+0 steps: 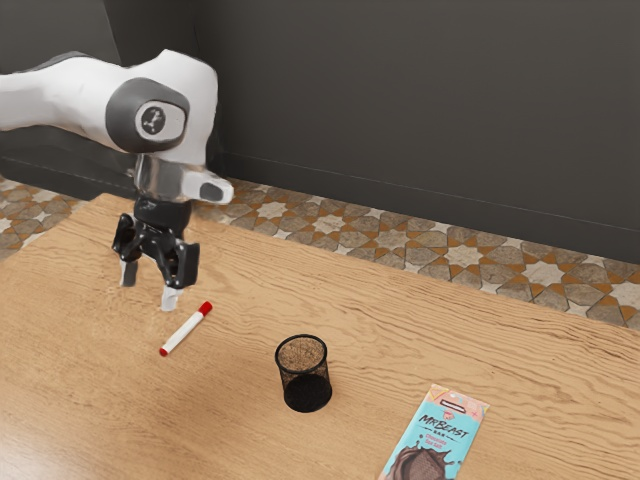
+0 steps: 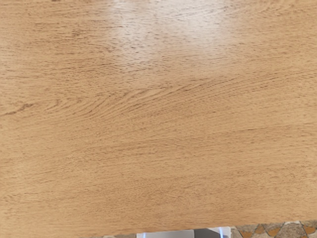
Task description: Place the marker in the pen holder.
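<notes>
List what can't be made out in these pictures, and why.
- Lower end of the chocolate bar: exterior view, cut off by the bottom edge.
- Its smallest print: exterior view, too small.
- Any lettering on the marker: exterior view, too small.
- Pen holder's inside bottom: exterior view, dark behind mesh.
- Arm's base: exterior view, cut off by the left edge.
- Grey thing: wrist view, cut off by the lower edge.

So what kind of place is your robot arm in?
It looks like an indoor room, maybe a kitchen or study, but I can't tell which. There's a wooden table, a plain dark wall and a floor of patterned stone-like tiles.
</notes>
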Robot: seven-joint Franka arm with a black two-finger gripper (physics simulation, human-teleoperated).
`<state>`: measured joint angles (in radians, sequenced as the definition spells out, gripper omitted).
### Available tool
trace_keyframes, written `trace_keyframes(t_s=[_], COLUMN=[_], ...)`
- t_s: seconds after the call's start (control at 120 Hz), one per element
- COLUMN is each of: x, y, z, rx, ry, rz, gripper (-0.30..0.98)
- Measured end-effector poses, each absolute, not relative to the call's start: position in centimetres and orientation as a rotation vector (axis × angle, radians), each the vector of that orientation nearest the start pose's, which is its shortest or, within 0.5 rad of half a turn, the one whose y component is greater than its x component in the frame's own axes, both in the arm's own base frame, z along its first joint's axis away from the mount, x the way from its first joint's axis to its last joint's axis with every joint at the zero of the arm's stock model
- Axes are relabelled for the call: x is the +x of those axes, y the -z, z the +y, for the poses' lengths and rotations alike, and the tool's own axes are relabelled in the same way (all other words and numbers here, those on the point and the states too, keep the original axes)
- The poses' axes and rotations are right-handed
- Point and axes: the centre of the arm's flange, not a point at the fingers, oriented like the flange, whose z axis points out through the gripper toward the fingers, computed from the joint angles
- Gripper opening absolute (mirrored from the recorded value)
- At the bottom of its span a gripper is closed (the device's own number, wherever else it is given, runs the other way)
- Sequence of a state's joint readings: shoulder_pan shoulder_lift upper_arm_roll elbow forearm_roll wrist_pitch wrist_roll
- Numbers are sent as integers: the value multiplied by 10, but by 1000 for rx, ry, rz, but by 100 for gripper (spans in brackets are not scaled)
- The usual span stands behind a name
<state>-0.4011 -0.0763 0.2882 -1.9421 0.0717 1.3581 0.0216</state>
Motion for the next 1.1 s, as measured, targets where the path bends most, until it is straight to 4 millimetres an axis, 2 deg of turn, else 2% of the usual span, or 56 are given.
trace_keyframes(t_s=[0.025,0.058,0.092,0.125,0.2,0.317,0.375,0.567,0.758,0.867,0.942,1.1], x=[492,506,514,520,532,548,556,567,569,583,587,593], y=[-518,-544,-556,-556,-517,-420,-383,-310,-278,-283,-276,-276], z=[-43,-43,-42,-41,-25,26,49,51,57,73,80,85], rx=[-3008,-3040,-3055,-3064,-3072,-3052,-3044,-3046,-3048,-3051,-3047,-3050], ry=[-587,-426,-324,-267,-255,-344,-352,-312,-227,-133,-119,-80], rz=[213,209,205,200,133,-42,-120,-171,-193,-195,-171,-73], gripper=[67,67,67,67,67,53,47,37,34,33,33,30])
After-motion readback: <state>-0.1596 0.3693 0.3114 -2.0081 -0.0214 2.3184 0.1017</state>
